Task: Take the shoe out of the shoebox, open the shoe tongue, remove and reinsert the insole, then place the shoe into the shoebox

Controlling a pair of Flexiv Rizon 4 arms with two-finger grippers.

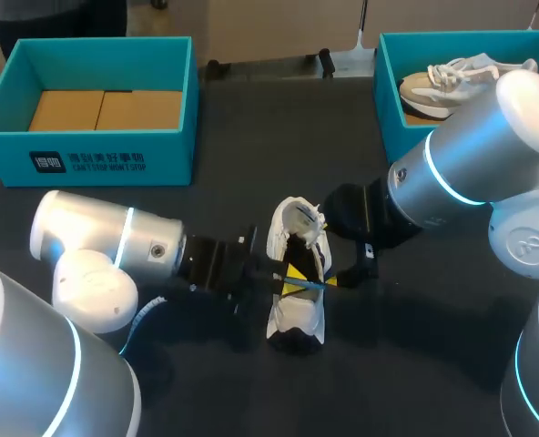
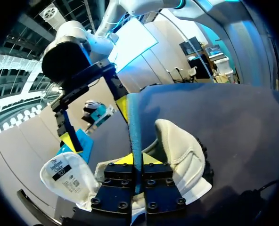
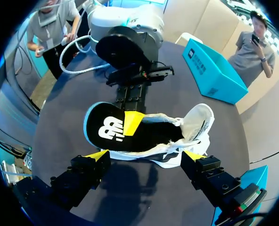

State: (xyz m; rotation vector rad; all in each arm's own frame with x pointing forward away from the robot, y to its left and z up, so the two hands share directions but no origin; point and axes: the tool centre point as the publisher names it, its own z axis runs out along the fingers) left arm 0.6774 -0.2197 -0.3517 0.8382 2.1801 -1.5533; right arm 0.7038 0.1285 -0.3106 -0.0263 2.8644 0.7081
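So we're right in the middle of the insole bit here. The shoe [image 1: 295,319] is out on the table [image 1: 251,127], about dead centre and well apart from both boxes. The left gripper [image 2: 137,160] comes in from the left with its jaws pinched narrow on the insole [image 3: 111,129]. That's the black one with the teal rim, lying partly in the shoe's opening and partly sticking out. The tongue [image 3: 201,122] is folded back out of the way. The right gripper [image 3: 146,155] sits just right of the shoe, jaws spread wide and holding nothing; can't tell if a tip brushes the sole. Honestly, from one moment I can't say whether the insole is coming out or going back in. Either way, I reckon the right side needs to steady the shoe so it doesn't drag along with the pull or push. After that the shoe goes in a box. The left box [image 1: 115,164] at far left shows only cardboard, while the right box [image 1: 388,109] already holds a second shoe [image 1: 442,82].
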